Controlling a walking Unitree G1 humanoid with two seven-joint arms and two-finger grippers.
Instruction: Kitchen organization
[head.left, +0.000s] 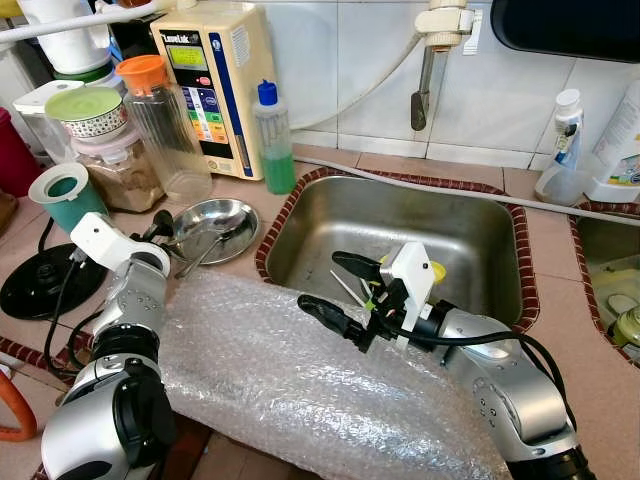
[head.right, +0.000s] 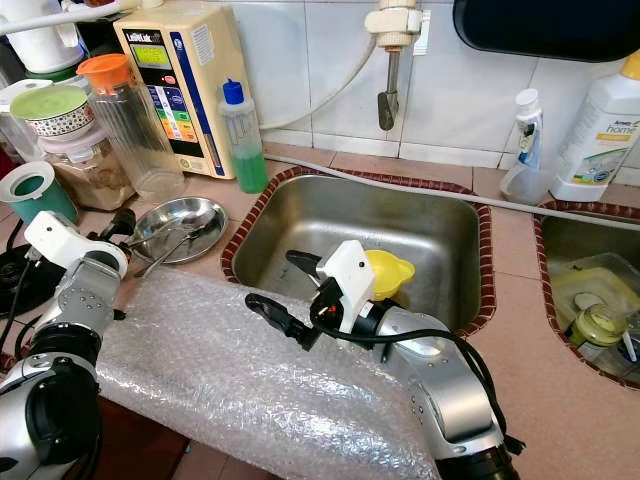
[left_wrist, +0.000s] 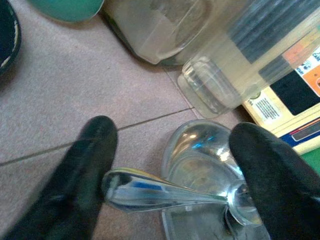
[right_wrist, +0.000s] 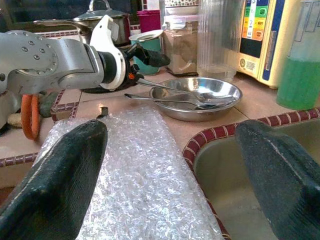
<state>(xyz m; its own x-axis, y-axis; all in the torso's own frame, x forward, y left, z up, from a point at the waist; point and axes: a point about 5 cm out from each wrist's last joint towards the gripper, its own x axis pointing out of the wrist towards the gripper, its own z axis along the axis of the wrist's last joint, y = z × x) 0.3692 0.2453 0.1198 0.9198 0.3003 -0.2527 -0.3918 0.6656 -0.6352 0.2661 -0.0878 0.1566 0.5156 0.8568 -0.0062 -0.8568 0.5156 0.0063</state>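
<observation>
A shallow steel dish (head.left: 222, 212) sits on the tiled counter left of the sink (head.left: 470, 235), with two spoons lying in it. My left gripper (left_wrist: 175, 150) stands open at the dish's left rim, one finger on each side of a spoon's handle (left_wrist: 150, 190), whose bowl rests in the dish. From the right wrist view the left gripper (right_wrist: 150, 56) hovers just over the spoon handles. My right gripper (head.left: 320, 282) is open and empty, held above the bubble wrap (head.left: 300, 380) at the sink's front left corner.
Behind the dish stand a clear pitcher with an orange lid (head.left: 165, 125), a cream water appliance (head.left: 215, 80), a green bottle (head.left: 272, 140), jars and a teal cup (head.left: 65, 195). A yellow item (head.right: 392, 272) lies in the sink. A second basin (head.right: 590, 300) holds dishes at right.
</observation>
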